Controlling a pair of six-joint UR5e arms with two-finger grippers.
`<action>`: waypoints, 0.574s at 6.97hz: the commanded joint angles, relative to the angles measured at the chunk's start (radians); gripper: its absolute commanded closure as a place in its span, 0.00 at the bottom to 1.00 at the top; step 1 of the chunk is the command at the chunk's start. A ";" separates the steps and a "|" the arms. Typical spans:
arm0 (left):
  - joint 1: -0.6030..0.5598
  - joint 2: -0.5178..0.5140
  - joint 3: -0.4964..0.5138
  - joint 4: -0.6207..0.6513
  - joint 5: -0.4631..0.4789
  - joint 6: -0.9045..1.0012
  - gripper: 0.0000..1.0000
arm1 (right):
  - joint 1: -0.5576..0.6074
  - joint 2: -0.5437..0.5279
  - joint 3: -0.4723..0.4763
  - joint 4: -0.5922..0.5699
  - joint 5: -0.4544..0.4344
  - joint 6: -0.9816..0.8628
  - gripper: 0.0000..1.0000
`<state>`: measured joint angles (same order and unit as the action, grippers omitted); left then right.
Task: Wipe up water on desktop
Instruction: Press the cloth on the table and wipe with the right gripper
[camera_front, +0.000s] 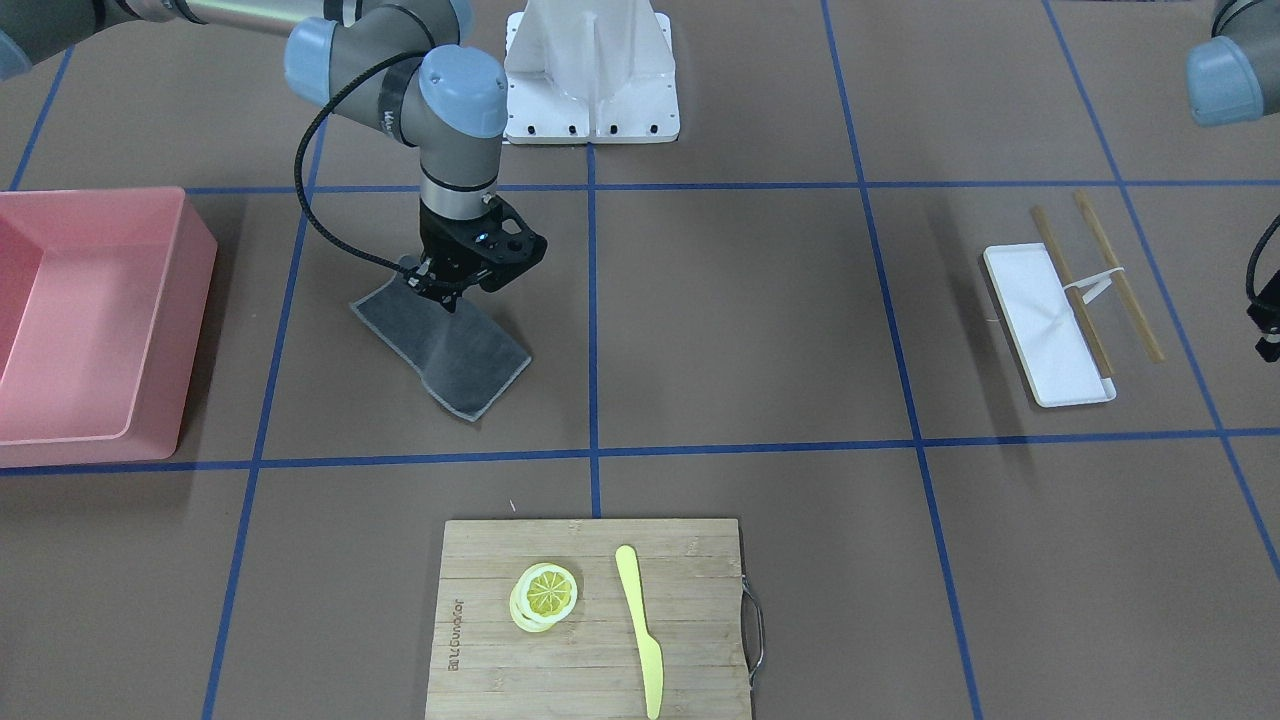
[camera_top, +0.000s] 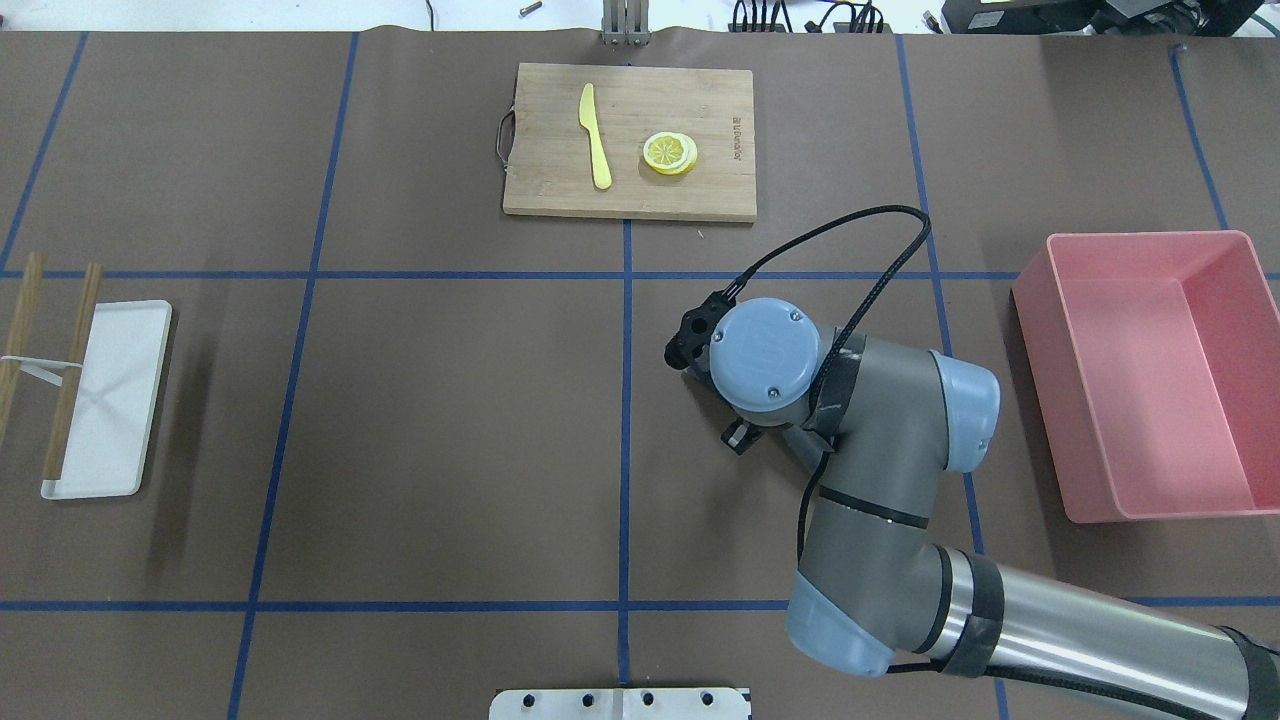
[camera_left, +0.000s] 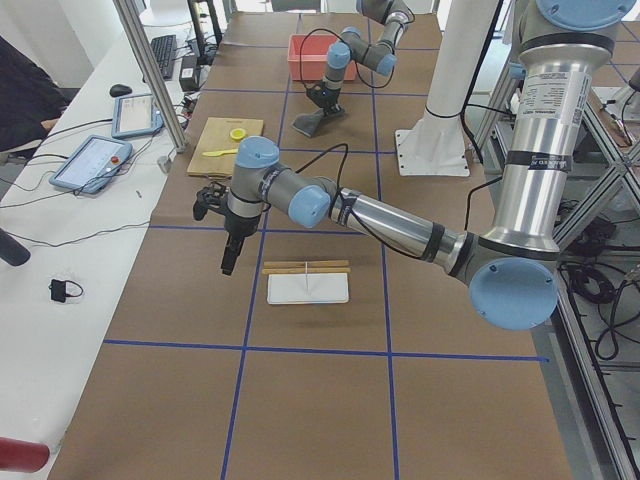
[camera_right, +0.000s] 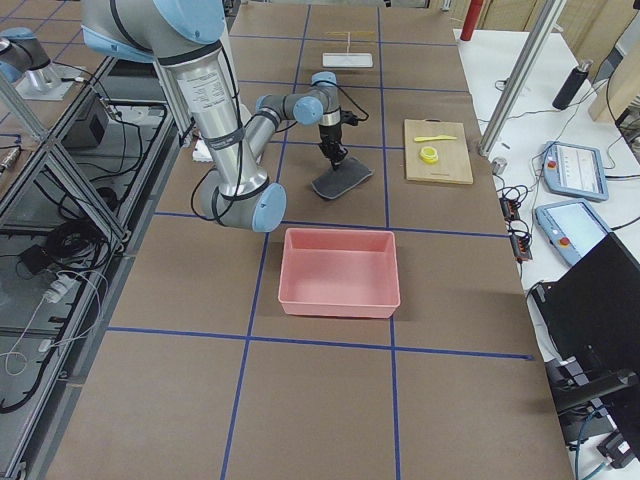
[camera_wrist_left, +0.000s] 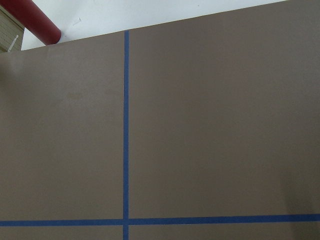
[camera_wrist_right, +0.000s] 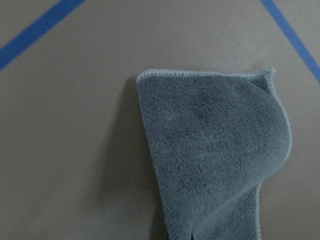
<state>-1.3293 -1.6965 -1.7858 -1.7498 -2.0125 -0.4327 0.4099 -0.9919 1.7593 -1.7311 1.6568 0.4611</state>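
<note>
Grey cloth (camera_wrist_right: 215, 150) on brown desktop (camera_wrist_right: 75, 150)

My desk (camera_front: 750, 320): matt brown, smooth, looks like paper; blue tape (camera_front: 592, 330) lines. Cloth (camera_wrist_right: 215, 145): grey, fuzzy pile, stitched hem. Bin (camera_front: 190, 300): pink plastic, smooth, faint sheen. Board (camera_front: 690, 620): pale bamboo, I see grain; metal handle (camera_front: 755, 630). Knife (camera_front: 640, 625): yellow plastic. Tray (camera_front: 1050, 330): white, smooth.

Even overhead light, soft shadows on the desktop (camera_front: 760, 330); right wrist view dim, cloth (camera_wrist_right: 215, 150) slightly blurred
</note>
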 joint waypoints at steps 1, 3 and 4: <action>-0.017 -0.002 0.003 0.006 0.003 0.053 0.01 | -0.084 0.001 0.015 0.149 0.021 0.158 1.00; -0.030 -0.002 0.008 0.006 0.001 0.077 0.01 | -0.088 0.001 0.054 0.299 0.099 0.261 1.00; -0.030 -0.002 0.008 0.006 0.000 0.077 0.01 | -0.073 0.001 0.054 0.430 0.130 0.336 1.00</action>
<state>-1.3574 -1.6980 -1.7784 -1.7444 -2.0113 -0.3602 0.3276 -0.9910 1.8058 -1.4378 1.7435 0.7148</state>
